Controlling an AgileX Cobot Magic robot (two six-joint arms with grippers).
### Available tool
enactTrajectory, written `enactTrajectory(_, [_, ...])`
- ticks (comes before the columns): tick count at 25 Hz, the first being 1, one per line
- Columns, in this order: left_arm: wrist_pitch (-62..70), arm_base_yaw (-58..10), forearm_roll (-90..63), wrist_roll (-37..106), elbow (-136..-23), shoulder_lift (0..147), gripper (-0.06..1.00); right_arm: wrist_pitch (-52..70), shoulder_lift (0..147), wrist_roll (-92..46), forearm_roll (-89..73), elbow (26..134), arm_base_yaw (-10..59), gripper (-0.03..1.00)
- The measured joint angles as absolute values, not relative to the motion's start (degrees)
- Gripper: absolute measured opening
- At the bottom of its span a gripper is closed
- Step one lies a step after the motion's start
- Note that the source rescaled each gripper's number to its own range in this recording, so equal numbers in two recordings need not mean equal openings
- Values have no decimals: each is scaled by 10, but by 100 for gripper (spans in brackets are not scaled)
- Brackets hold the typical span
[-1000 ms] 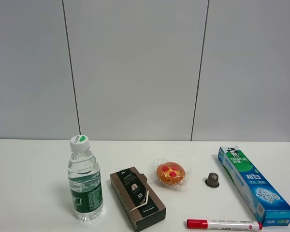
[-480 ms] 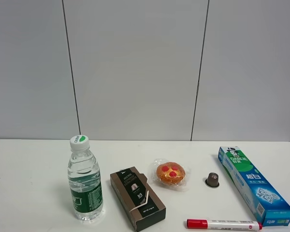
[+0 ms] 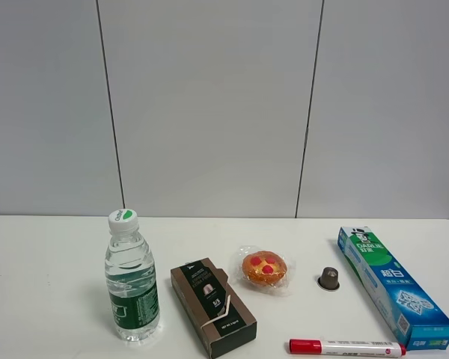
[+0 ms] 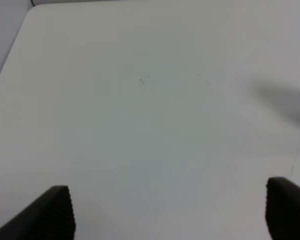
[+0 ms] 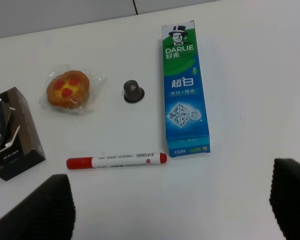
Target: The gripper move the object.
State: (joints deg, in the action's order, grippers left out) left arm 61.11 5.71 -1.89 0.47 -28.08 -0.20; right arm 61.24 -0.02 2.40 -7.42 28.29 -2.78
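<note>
The clear water bottle with a white-green cap and dark green label stands upright at the front left of the white table. No arm or gripper shows in the exterior high view. In the left wrist view my left gripper is open, its black fingertips wide apart over bare table; the bottle is out of that view. In the right wrist view my right gripper is open above the table, with its fingertips at the frame's corners.
A brown box lies right of the bottle, and it also shows in the right wrist view. Then come a wrapped pastry, a small brown capsule, a red-capped marker and a blue-green toothpaste box.
</note>
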Motion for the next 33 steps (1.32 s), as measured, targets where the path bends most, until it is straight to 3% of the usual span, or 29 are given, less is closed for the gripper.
enactTrajectory(33, [611, 57, -20, 5, -281, -2, 68, 612, 0, 24, -74, 283, -28, 100])
